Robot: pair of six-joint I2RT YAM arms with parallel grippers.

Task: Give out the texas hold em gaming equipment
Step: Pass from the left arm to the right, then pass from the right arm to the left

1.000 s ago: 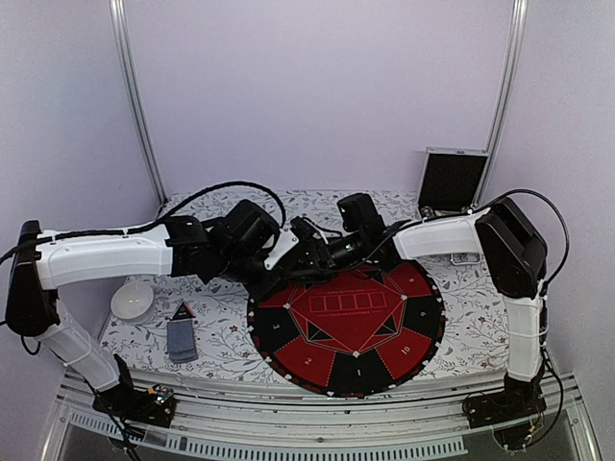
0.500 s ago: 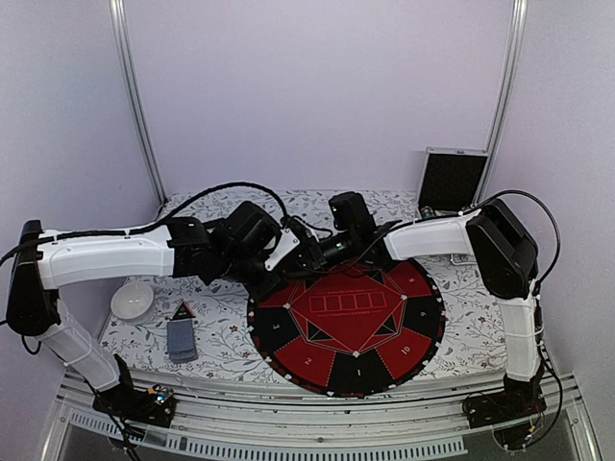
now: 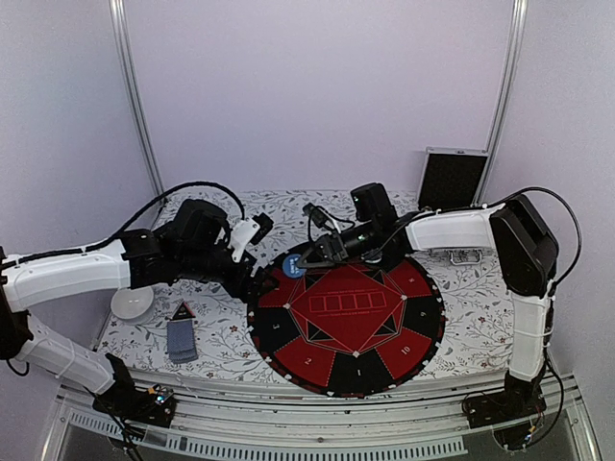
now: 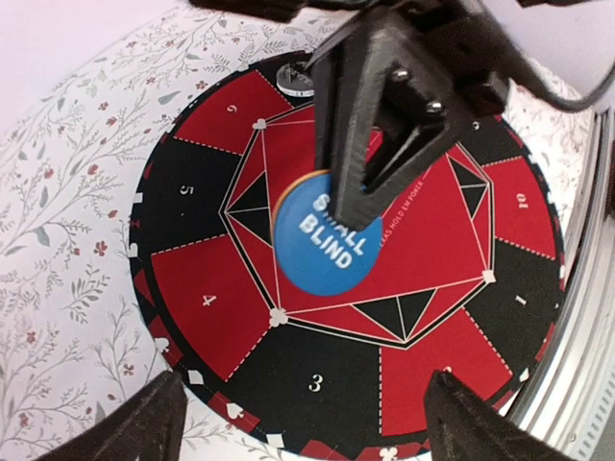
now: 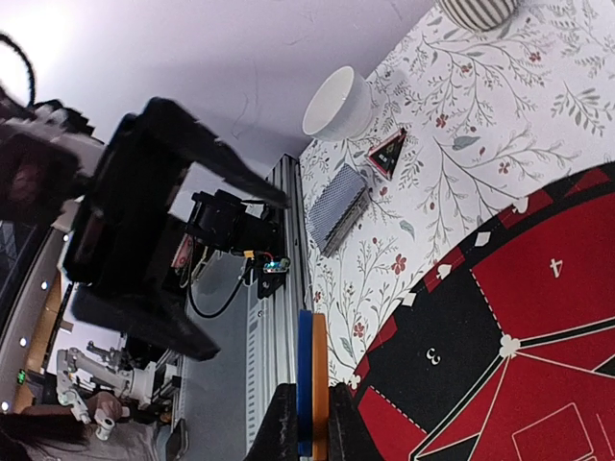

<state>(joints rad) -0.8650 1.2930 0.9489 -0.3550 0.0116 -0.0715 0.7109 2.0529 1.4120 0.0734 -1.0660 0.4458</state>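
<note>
Pinching the blue disc [image 4: 312,254] by its edge, the right claw [image 3: 304,261] is closed tight. Its own camera shows an orange disc [image 5: 319,384] pressed flat against the blue one in the same grip. The pair hangs in the air over the far left rim of the mat [image 3: 356,331], facing the left arm, with "SMALL BLIND" readable on the blue face.

A second ago the two claws were nose to nose there, the left one narrow and the right one wide; now they have swapped. The left claw [image 4: 307,437] stands wide with nothing in it and has pulled back to the left. I'd call that a hand-over just finished. The discs are the right arm's to place now, and neither is down on the mat yet.

Further out, the deck [image 3: 181,338] lies grey-blue back up on the cloth left of the mat, just beside a small black-and-red triangle [image 3: 183,310]. What looks like a striped chip [image 4: 296,79] sits at the mat's far edge.

As for containers, the white bowl [image 3: 132,301] near the left edge shows nothing inside from above. The ribbed cup [image 5: 478,10] is cut off by the frame, so its contents are hidden. The black case [image 3: 452,180] stands upright at the back right, and I can't tell what it holds.
</note>
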